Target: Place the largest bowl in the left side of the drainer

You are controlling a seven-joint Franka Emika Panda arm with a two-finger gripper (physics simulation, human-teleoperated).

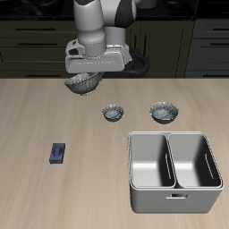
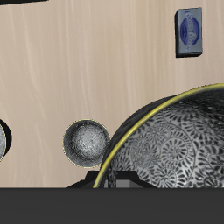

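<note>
The gripper [image 1: 87,73] hung above the back part of the table [image 1: 45,116], with the largest bowl [image 1: 84,83] directly under it, lifted clear of the wood; the wrist view showed that same bowl [image 2: 171,140] pressed up close to the camera, its speckled inside and thin yellowish rim filling much of the picture. The fingers themselves were hidden behind the arm's body and the bowl, so how far apart they stood could not be made out, though the bowl hanging off the table right beneath them suggested they were clamped on its rim. Farther toward the table's front edge, two more speckled bowls sat on the wood: the smallest bowl [image 1: 113,112] nearer the raised one, and the mid-sized bowl [image 1: 165,112] just beyond it, the two apart from each other. In the wrist view the smallest bowl [image 2: 87,143] showed as a round grey dish just beside the held bowl's rim. The drainer [image 1: 173,193] stood near the front edge, in front of those two bowls, its two deep compartments side by side with a small handle on the front wall. Well apart from all this, a small blue box [image 1: 58,153] lay flat on the table, and the wrist view showed it [image 2: 189,31] too.
</note>
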